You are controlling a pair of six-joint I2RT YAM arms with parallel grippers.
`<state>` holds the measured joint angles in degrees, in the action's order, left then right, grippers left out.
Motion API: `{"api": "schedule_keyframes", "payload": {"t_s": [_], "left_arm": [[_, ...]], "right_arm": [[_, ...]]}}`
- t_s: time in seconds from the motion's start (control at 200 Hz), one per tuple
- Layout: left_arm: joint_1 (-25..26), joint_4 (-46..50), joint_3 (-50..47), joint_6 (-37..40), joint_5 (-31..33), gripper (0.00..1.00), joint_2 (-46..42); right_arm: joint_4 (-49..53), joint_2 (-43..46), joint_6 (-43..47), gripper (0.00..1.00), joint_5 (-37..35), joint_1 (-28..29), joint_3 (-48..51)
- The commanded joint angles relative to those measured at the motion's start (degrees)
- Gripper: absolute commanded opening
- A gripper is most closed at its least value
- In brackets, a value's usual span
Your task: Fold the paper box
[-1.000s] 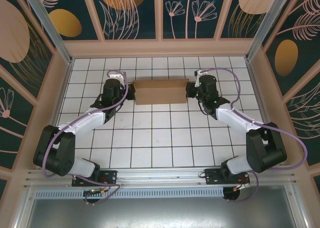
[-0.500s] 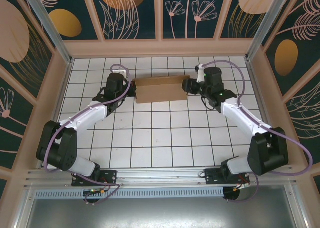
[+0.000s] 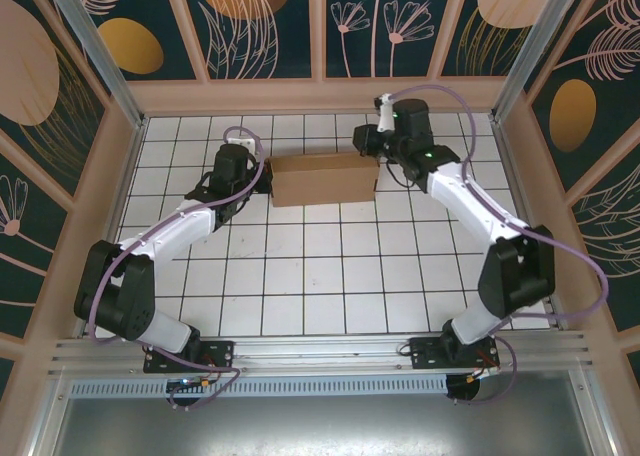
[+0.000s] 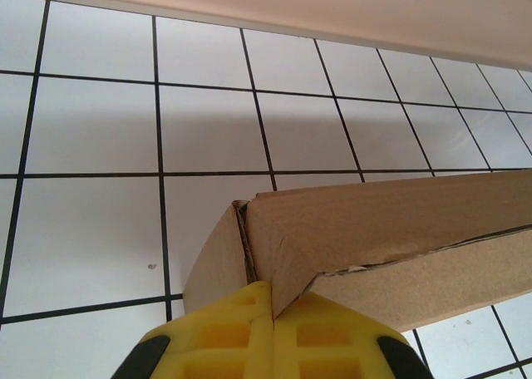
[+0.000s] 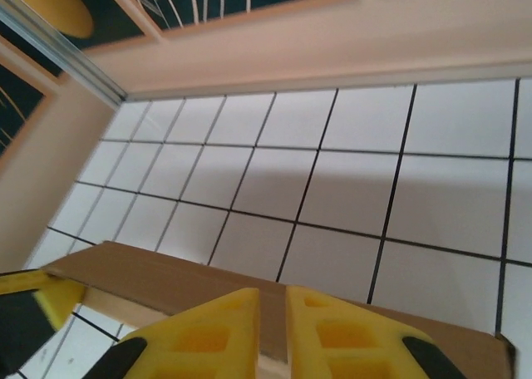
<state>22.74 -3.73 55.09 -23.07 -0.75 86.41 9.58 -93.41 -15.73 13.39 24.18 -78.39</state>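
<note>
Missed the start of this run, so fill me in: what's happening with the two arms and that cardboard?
Two arms are folding the paper box at the far side of the tiled table. The left gripper is shut on cardboard at the box's left end; the right gripper is raised above its right end. The box already looks like a folded brown rectangle, with a flap seam showing by the left gripper.

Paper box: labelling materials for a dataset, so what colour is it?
The paper box is plain brown, unprinted; the left wrist view shows it best.
</note>
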Motion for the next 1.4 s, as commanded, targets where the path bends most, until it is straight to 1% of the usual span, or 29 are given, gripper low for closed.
{"api": "schedule_keyframes", "payload": {"t_s": [0.0,0.15,0.26,0.475,0.576,0.696,0.796,0.941,1.046,1.096,1.151,1.251,1.316,1.381,1.391], "left_arm": [[0.2,14.7,-3.1,1.4,0.8,0.00,3.6],[0.2,13.9,-3.5,1.5,0.4,0.00,2.3],[0.2,12.6,-4.0,0.8,0.3,0.10,0.2],[0.2,12.5,-2.7,0.4,-3.3,0.32,-3.9],[0.2,13.0,-1.9,-0.4,-3.2,0.37,-5.6],[0.2,13.7,-1.5,-0.4,-2.5,0.38,-5.3],[0.2,12.7,-1.9,-1.0,-3.3,0.37,-3.4],[0.2,13.5,0.3,-2.0,-3.1,0.29,2.0],[0.2,14.5,4.1,-2.0,-3.2,0.22,5.4],[0.3,15.3,5.7,-1.3,-3.0,0.19,6.8],[0.2,16.3,7.2,-0.7,-2.6,0.17,8.1],[0.2,17.0,8.3,0.2,-2.5,0.15,8.9],[0.2,16.9,8.2,0.5,-2.6,0.14,8.9],[0.2,17.0,8.1,0.6,-2.4,0.14,8.9],[0.2,17.0,8.2,0.6,-2.5,0.14,8.9]], "right_arm": [[4.4,-3.5,0.1,0.16,-3.7,2.0,-2.8],[3.6,-4.7,0.7,0.14,-5.5,3.4,0.2],[2.7,-4.5,0.4,0.14,-5.8,3.7,2.8],[2.4,-4.6,0.4,0.15,-7.5,4.0,4.1],[2.0,-4.6,-0.1,0.16,-8.5,4.2,4.1],[1.1,-5.1,-0.9,0.18,-10.0,4.6,3.7],[-0.3,-5.5,-1.6,0.19,-11.4,5.1,4.0],[-0.7,-5.1,-1.5,0.22,-11.8,5.5,2.2],[-1.2,-3.9,-0.1,0.29,-11.9,5.5,0.3],[-1.1,-3.5,2.0,0.34,-12.7,5.5,-0.4],[-0.8,-3.0,4.9,0.38,-14.0,5.5,-0.8],[-2.5,-1.7,9.7,0.37,-13.7,5.5,1.7],[-3.4,-1.6,10.6,0.37,-13.3,5.5,3.4],[-3.0,-2.2,10.9,0.34,-14.0,5.8,4.4],[-2.9,-2.3,10.9,0.34,-14.9,5.9,4.6]]}}
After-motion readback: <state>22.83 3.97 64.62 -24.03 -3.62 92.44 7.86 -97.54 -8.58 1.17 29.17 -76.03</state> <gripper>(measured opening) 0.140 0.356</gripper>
